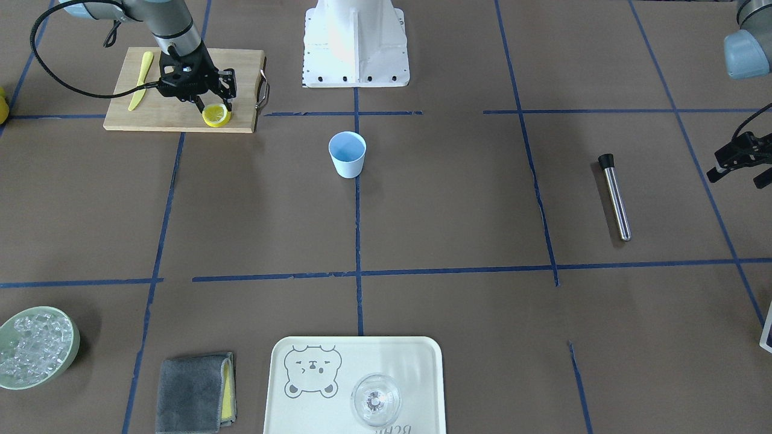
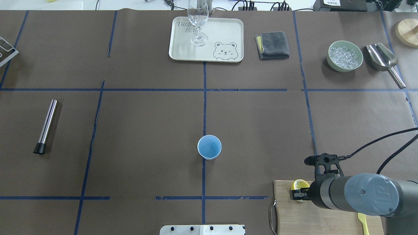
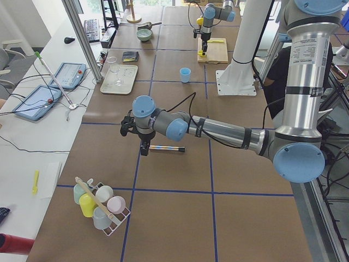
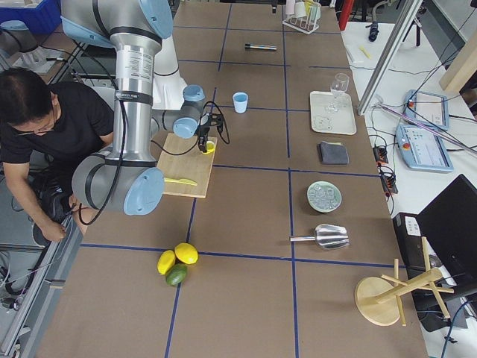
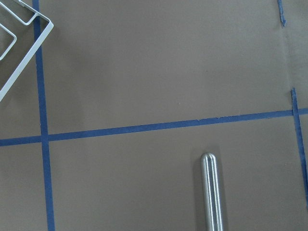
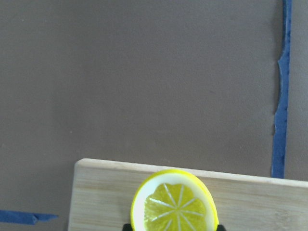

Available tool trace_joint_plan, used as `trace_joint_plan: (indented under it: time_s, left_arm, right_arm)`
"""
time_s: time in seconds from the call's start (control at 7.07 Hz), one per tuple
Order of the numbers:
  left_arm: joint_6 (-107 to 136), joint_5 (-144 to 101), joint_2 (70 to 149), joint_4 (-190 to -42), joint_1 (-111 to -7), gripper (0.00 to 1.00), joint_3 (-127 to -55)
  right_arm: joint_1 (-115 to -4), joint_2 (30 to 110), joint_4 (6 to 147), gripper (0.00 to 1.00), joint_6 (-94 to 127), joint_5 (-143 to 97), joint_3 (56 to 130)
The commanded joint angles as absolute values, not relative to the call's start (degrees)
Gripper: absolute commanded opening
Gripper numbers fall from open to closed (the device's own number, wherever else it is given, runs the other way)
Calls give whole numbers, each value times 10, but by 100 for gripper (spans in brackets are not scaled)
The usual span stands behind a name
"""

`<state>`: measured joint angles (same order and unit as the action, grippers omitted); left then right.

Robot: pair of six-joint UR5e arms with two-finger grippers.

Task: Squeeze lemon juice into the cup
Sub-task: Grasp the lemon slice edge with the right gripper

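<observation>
Early: right gripper (image 1: 215,103) upper left, jaws straddling lemon (image 1: 216,114) on board (image 1: 169,111), grip unclear; left gripper (image 1: 737,179) idle, jaws apart; cup (image 1: 347,154) centre empty, squeeze pending

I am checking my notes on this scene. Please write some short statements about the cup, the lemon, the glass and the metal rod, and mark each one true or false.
1. The blue cup stands upright and empty. True.
2. The lemon slice is inside the cup. False: it is on the cutting board, at the right gripper.
3. The glass stands on the tray. True.
4. The left gripper holds the metal rod. False: the rod lies on the table, apart from it.
</observation>
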<state>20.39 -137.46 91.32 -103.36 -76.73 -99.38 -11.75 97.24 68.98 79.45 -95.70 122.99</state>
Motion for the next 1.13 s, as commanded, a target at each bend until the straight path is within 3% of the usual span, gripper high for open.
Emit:
trace_joint_plan:
  time_s: [0.0, 0.99]
  left_arm:
    - [204, -1375, 913, -1034, -767, 100, -993]
    - [204, -1375, 913, -1034, -767, 100, -991]
  right_arm:
    - [-119, 974, 690, 54, 795, -958, 1241]
    - [-122, 996, 691, 55, 800, -962, 1315]
